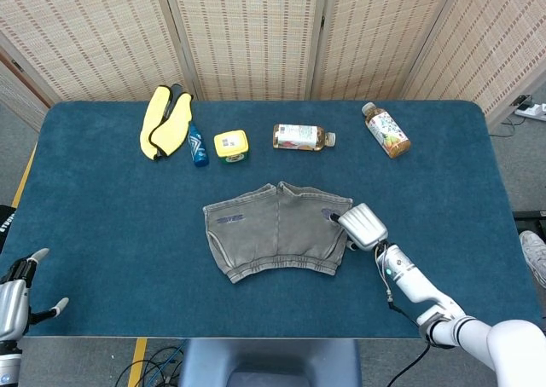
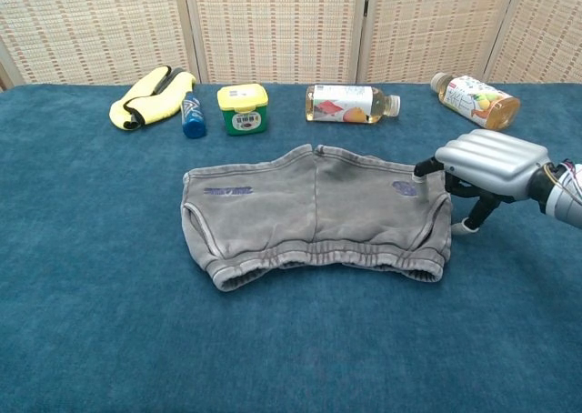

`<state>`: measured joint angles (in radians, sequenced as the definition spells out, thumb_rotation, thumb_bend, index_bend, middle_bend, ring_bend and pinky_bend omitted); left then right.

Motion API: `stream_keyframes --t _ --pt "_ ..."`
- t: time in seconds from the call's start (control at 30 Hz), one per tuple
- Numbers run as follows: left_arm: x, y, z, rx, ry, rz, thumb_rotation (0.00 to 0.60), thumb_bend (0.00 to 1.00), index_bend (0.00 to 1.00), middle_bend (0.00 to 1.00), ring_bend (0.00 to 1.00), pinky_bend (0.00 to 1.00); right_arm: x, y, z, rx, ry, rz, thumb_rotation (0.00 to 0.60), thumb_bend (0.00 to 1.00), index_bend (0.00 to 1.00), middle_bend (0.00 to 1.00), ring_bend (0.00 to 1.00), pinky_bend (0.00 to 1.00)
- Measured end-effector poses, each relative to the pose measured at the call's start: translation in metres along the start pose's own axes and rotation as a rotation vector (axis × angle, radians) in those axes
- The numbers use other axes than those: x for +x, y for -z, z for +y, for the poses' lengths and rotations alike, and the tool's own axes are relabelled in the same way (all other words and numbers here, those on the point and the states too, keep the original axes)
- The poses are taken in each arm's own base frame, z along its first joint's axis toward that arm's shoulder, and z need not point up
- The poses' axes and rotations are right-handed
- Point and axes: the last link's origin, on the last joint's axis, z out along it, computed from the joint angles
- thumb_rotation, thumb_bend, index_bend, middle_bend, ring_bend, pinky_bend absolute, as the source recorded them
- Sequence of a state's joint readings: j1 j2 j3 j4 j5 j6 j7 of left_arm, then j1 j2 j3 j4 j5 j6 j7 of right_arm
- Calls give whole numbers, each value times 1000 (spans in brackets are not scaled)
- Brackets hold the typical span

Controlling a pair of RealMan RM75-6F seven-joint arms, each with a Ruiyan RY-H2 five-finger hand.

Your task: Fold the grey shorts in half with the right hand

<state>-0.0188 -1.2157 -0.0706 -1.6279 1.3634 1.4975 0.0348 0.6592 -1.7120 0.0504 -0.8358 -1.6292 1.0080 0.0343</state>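
Right hand (image 2: pixel 486 165): palm down over the grey shorts (image 2: pixel 314 215) right edge, fingers apart, gripping nothing.
Left hand (image 1: pixel 14 297): near table edge, fingers spread, empty.

— Where are the shorts (image 2: pixel 314 215)?
— Just left of the right hand (image 2: pixel 486 162), touching its fingertips (image 2: pixel 421 170).
— And the bottles?
— One bottle (image 2: pixel 351 103) behind-left, another bottle (image 2: pixel 475 99) straight behind the hand.

Grey shorts (image 1: pixel 277 229) (image 2: pixel 314 215) spread flat, unfolded
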Motion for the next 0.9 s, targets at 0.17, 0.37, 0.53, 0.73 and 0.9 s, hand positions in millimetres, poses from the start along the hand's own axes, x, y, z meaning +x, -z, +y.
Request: stream_keyframes --t 0.17,0.37,0.53,0.73,0.9 --pt "0 0 -2 5 0 -1 600 168 183 214 180 337 -1 -4 -4 11 -2 -5 600 238 432 995 998 982" --pt "-2 1 -2 4 2 -4 600 168 182 215 180 337 -4 -3 -3 15 3 -33 600 393 508 996 998 982" --pt "-1 1 -2 5 3 -1 600 168 183 214 180 337 -3 1 -2 18 4 -31 600 466 576 998 998 982" --pt "4 0 1 -4 3 11 600 168 182 214 180 337 3 20 11 18 19 -16 600 480 587 998 998 982" --pt "5 0 6 -15 7 13 600 168 183 214 180 337 8 50 30 -4 32 -13 600 480 587 998 999 982"
